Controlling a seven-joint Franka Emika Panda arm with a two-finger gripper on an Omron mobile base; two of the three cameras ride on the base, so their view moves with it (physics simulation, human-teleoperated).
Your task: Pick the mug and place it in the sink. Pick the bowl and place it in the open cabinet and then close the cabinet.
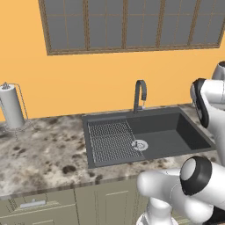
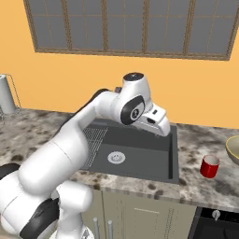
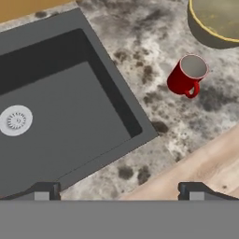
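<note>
sink: dark grey rectangular basin (image 1: 176,132) sunk in the mottled brown-and-cream stone counter (image 1: 39,149), the landmark for every place below
drainboard: ribbed grey panel (image 1: 110,140) inside the sink on its left half, with the round silver drain (image 1: 139,144) just beside it on the basin floor
faucet: curved dark spout (image 1: 139,94) rising from the counter at the sink's back rim, against the orange wall (image 1: 88,83)
mug: small red cylindrical cup with a pale inside and a small handle (image 2: 209,166), upright on the counter near the sink's right rim, not touching it; in the hand view its handle points toward the counter's front edge
bowl: large round tan-beige bowl with a thin rim (image 2: 233,149), on the counter beyond the mug from the sink, cut by the frame edge in both the right base view and the hand view; close to the mug but apart from it
gripper: two small dark finger tips (image 3: 119,192) spread wide apart with nothing between them, hanging above the sink's front right corner; the mug lies off to the side, well clear of the tips
arm: white jointed arm with dark joints (image 2: 70,149) reaching up and over the sink
paper towel: white roll on a thin wire stand (image 1: 11,107), far to the sink's left by the wall
window: grey panes in a brown wooden frame (image 1: 132,24) on the wall above the sink
drawer fronts: grey-beige panels with a short silver handle (image 1: 33,204) below the counter, left of the sink
</note>
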